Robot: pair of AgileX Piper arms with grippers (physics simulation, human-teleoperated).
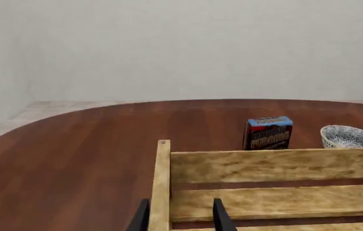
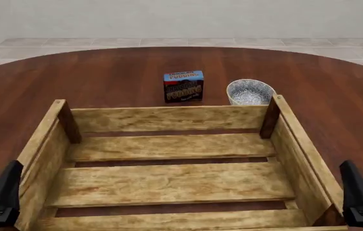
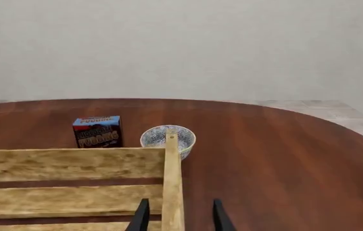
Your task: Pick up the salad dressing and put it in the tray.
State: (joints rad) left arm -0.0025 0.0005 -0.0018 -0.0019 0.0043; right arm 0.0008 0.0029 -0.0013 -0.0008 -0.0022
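Progress nil: large light-brown wooden crate (image 2: 168, 118) holds nothing, and no dressing bottle shows. Left pincer (image 1: 180, 216) and right pincer (image 3: 179, 215) straddle its near walls, parted, holding nothing.

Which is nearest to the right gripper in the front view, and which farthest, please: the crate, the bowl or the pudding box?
From the right gripper:
1. Crate: its right wall is just beside the gripper.
2. Bowl: beyond the crate's far right corner.
3. Pudding box: beyond the far wall, left of the bowl.
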